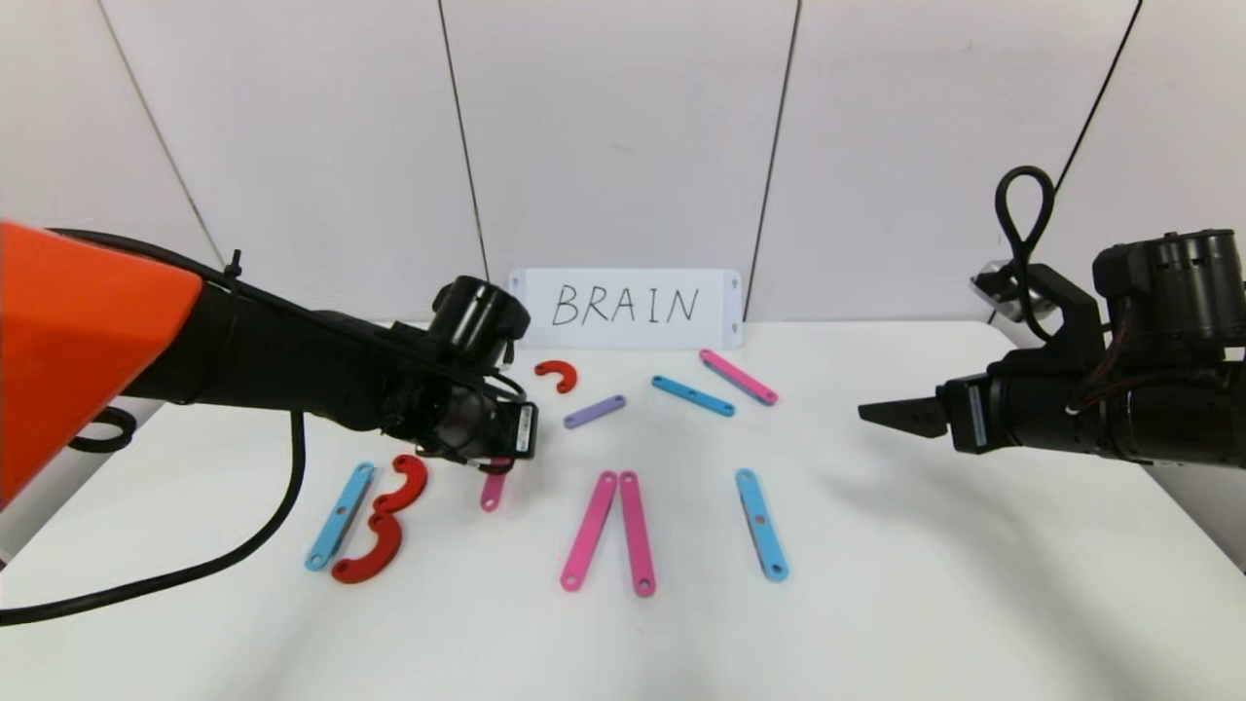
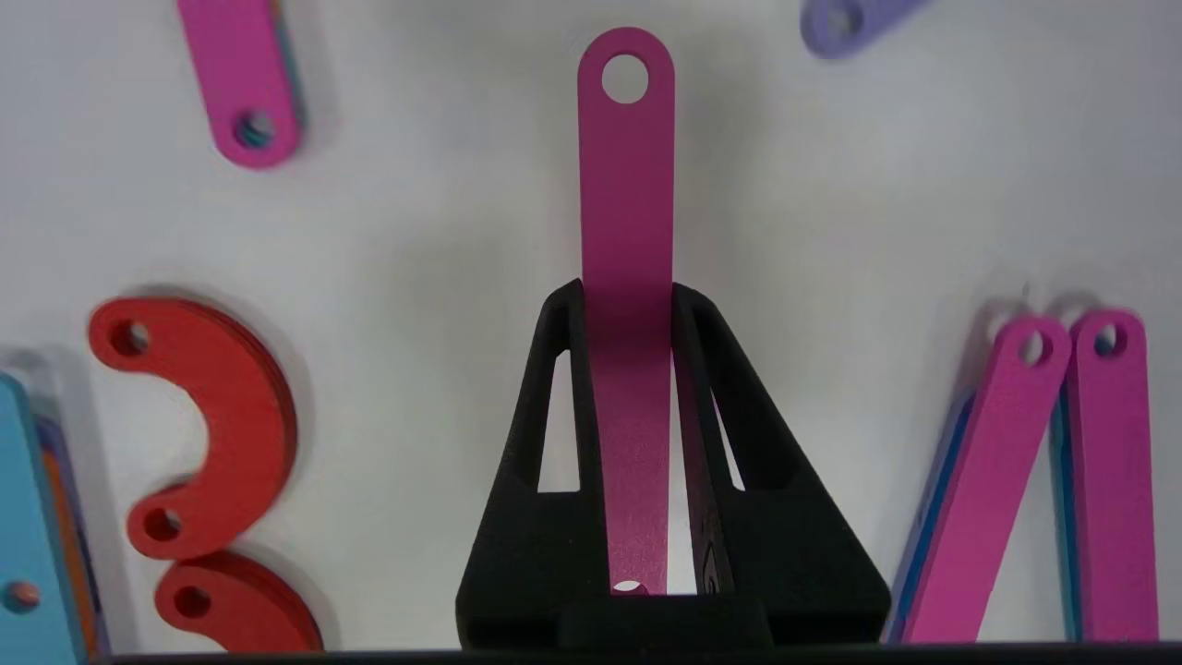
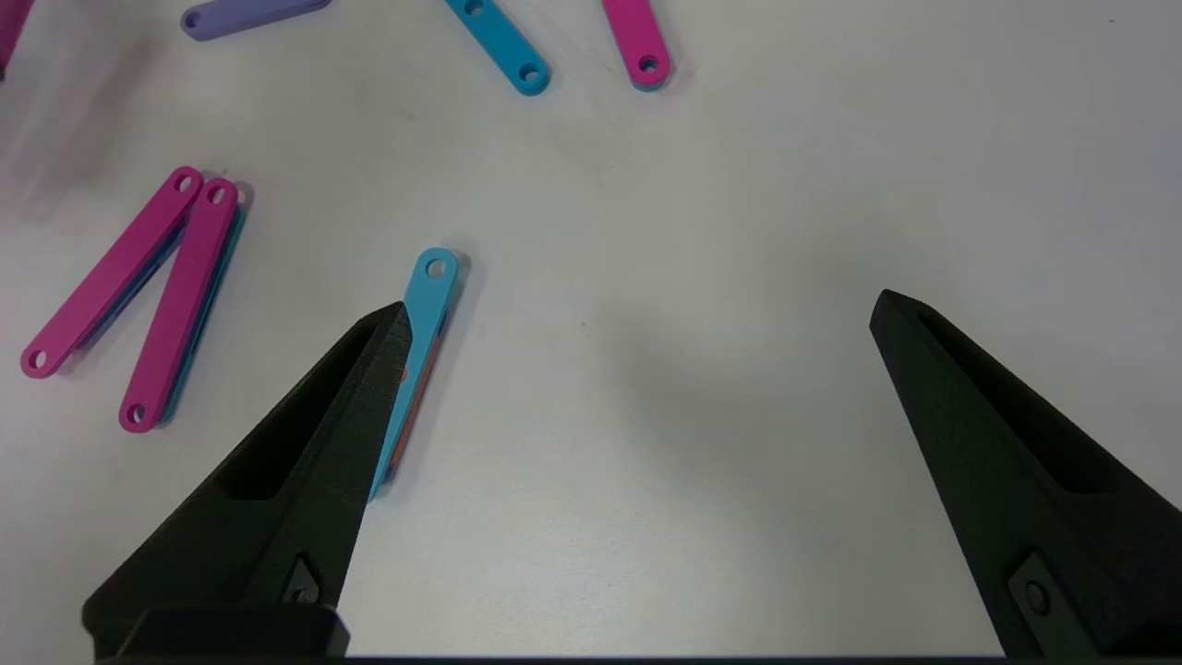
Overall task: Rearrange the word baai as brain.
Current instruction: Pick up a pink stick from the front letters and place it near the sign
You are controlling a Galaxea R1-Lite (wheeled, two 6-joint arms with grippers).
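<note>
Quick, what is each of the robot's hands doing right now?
Left tool: closed on a short pink bar.
Right tool: wide open, holding nothing, above the table.

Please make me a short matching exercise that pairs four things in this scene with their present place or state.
Things:
1. left gripper
2. right gripper
3. purple bar
4. white card

Places or states:
a. standing against the back wall
b. open, above bare table
c. lying flat between the lone red curve and a blue bar
d. shut on a pink bar

Pairs: 1-d, 2-b, 3-c, 4-a
</note>
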